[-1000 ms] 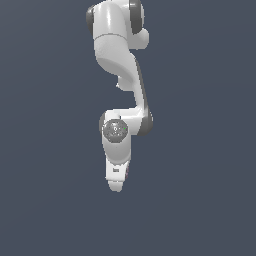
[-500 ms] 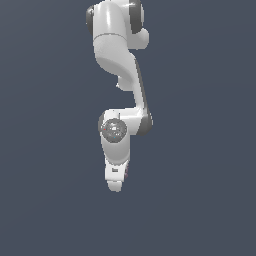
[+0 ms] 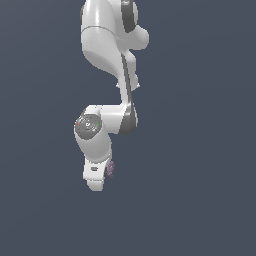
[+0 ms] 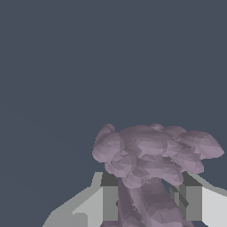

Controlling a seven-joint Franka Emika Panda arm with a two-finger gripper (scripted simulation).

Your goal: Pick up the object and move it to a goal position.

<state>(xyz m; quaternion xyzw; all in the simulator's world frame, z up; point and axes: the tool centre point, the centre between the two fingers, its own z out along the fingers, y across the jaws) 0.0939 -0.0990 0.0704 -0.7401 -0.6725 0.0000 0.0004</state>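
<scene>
The object [image 4: 153, 153] is a dusty pink-purple, mottled, lumpy item pinched in the middle. In the wrist view it fills the space between the two grey fingers [image 4: 109, 201], which close on its narrow waist. In the exterior view only a small pink-purple bit of the object [image 3: 110, 168] shows beside the white hand. My gripper [image 3: 102, 177] hangs at the end of the white arm, pointing down, shut on the object and held above the dark surface.
The white Panda arm [image 3: 107, 50] comes down from the top of the exterior view. Around it is only a uniform dark blue-grey surface [image 3: 200, 150]. No goal marker shows.
The arm and gripper have swung clearly to the left; the pink-purple object stays held in the fingers.
</scene>
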